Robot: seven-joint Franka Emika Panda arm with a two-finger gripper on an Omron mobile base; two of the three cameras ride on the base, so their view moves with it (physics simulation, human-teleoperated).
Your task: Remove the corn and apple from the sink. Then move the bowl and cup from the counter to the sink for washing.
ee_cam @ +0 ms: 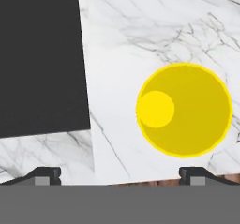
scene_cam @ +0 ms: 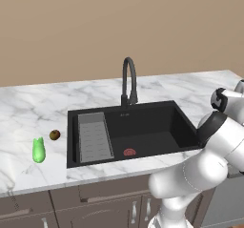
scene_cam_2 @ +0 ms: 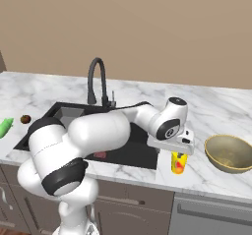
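Hand view: gripper (ee_cam: 120,177) jaws wide apart, not yet straight above cup (ee_cam: 184,109), nothing held. Cup upright on counter (scene_cam_2: 216,106), just right of sink (scene_cam: 138,127), bowl (scene_cam_2: 230,152) near its right. Corn (scene_cam: 38,150) and apple (scene_cam: 55,135) on counter left of sink, close together.

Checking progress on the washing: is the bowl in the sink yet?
No, the bowl sits on the counter, right of the cup.
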